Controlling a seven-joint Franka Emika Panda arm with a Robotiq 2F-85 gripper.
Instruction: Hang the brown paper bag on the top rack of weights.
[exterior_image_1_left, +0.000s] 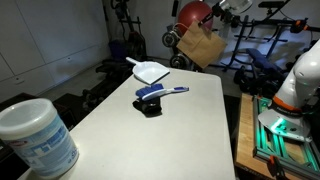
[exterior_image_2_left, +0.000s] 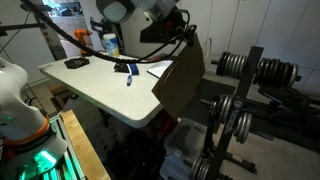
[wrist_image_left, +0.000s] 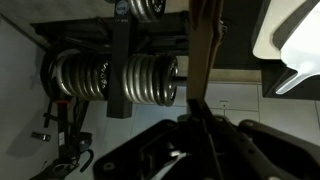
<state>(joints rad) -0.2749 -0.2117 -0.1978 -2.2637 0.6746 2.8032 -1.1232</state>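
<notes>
The brown paper bag (exterior_image_1_left: 201, 47) hangs from my gripper (exterior_image_1_left: 207, 22) beyond the far end of the white table (exterior_image_1_left: 160, 130). In an exterior view the bag (exterior_image_2_left: 181, 78) hangs in the air between the table edge and the weight rack (exterior_image_2_left: 240, 95). My gripper (exterior_image_2_left: 185, 38) is shut on the bag's top corner. In the wrist view the bag (wrist_image_left: 205, 50) shows edge-on as a thin brown strip running up from my shut fingers (wrist_image_left: 197, 120). Weight plates (wrist_image_left: 115, 78) on the rack lie to its left.
On the table lie a blue-handled brush (exterior_image_1_left: 160, 92) on a black base and a white dustpan (exterior_image_1_left: 150, 71). A white tub (exterior_image_1_left: 35, 135) stands at the near corner. A red ball (exterior_image_1_left: 190, 14) and exercise gear stand behind. A plastic bin (exterior_image_2_left: 185, 150) sits below the rack.
</notes>
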